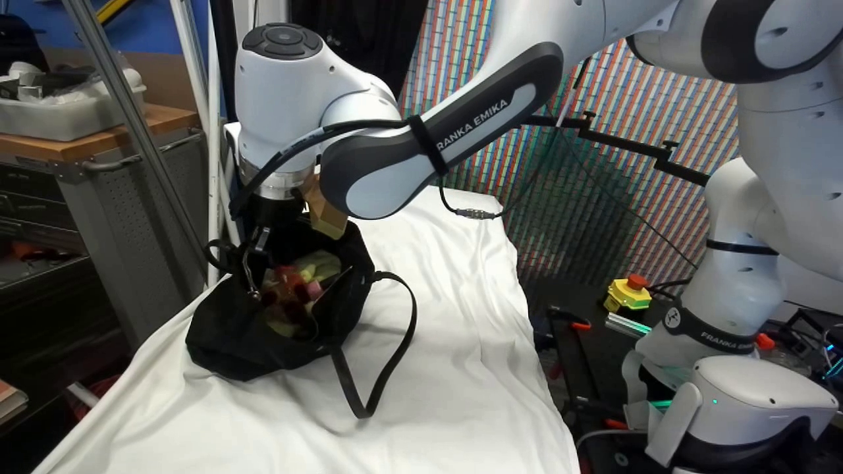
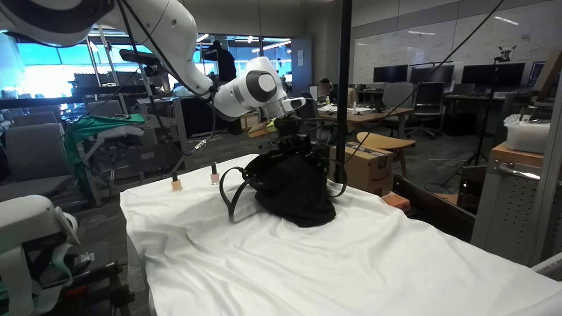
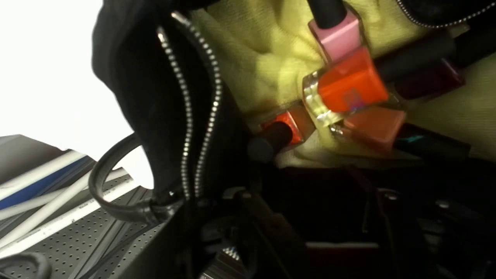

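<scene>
I find a black-capped red-orange glass nail-polish bottle (image 3: 291,128) just beyond the fingertips of my black two-finger gripper (image 3: 316,193); its jaws stand apart, nothing discernible between them. Ahead, a pink glass bottle (image 3: 341,38) and a bright orange glass bottle (image 3: 352,83) lie tilted, presumably because the slack yellow fabric lining (image 3: 271,50) gives no flat footing. Around gripper and bottles, the soft black fabric handbag (image 2: 296,193) slumps, apparently unstiffened. Well away from the gripper, a peach glass bottle (image 2: 176,185) and a pale-pink glass bottle (image 2: 214,178) stand upright on white cloth (image 2: 307,272).
</scene>
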Action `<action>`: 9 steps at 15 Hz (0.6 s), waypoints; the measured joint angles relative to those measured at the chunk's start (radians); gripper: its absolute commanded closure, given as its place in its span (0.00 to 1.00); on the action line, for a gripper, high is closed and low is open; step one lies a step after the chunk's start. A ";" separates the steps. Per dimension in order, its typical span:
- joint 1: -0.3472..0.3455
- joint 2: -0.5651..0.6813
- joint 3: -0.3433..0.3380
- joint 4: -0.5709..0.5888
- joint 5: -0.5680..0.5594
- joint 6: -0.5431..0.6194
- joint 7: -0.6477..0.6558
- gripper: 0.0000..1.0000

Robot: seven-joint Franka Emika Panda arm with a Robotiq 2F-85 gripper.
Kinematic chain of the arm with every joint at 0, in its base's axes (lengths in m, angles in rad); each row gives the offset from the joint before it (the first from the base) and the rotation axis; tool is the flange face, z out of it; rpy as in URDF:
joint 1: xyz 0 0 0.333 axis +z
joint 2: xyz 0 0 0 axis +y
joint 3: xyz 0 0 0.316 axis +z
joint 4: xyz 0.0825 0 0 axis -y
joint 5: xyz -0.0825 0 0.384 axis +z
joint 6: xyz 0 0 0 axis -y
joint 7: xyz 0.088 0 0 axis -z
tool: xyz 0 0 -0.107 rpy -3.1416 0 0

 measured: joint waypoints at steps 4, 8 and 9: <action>0.003 0.024 0.001 0.034 0.012 -0.031 -0.021 0.00; 0.014 0.019 0.004 0.029 0.018 -0.057 -0.022 0.00; 0.018 0.014 0.005 0.023 0.018 -0.061 -0.022 0.00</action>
